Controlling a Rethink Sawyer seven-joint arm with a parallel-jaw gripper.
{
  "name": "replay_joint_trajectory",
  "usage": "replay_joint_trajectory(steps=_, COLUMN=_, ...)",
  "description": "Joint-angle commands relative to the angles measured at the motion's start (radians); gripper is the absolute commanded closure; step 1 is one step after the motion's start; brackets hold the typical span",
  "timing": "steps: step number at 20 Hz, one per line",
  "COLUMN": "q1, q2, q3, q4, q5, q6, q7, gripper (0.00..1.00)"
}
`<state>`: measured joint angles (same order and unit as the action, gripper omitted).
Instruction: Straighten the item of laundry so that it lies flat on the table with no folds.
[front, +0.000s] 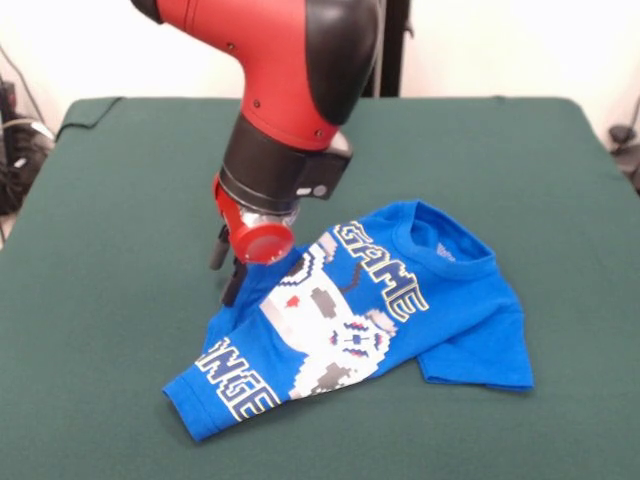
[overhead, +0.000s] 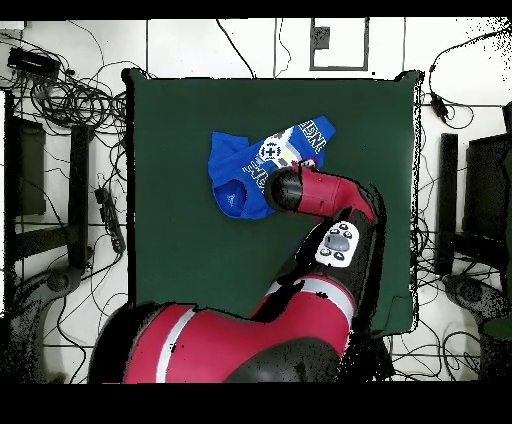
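Laundry item (front: 400, 300), a blue T-shirt, lies rumpled on the green counter (front: 120, 200), its long axis running diagonally from collar to folded hem. The claw (front: 226, 262) stands at the shirt's side edge in the front view; it is open and grips no cloth. Open counter surrounds the shirt, leaving room to pull outward.

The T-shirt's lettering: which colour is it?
Navy with a white outline, on the bright blue T-shirt; the front view shows it best.
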<state>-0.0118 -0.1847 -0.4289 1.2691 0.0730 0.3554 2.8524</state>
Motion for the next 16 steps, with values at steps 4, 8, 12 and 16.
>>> replay_joint_trajectory(steps=4, q1=-0.007, q2=0.054, q3=0.207, q4=0.082, q5=-0.051, q6=-0.056, q7=-0.022, gripper=0.00)
replay_joint_trajectory(steps=8, q1=-0.003, q2=0.029, q3=0.219, q4=0.103, q5=-0.051, q6=-0.041, q7=-0.012, gripper=0.00)
replay_joint_trajectory(steps=12, q1=-0.005, q2=-0.005, q3=0.238, q4=0.129, q5=-0.054, q6=-0.025, q7=-0.020, gripper=0.00)
replay_joint_trajectory(steps=16, q1=-0.009, q2=-0.026, q3=0.250, q4=0.145, q5=-0.057, q6=-0.013, q7=-0.028, gripper=0.00)
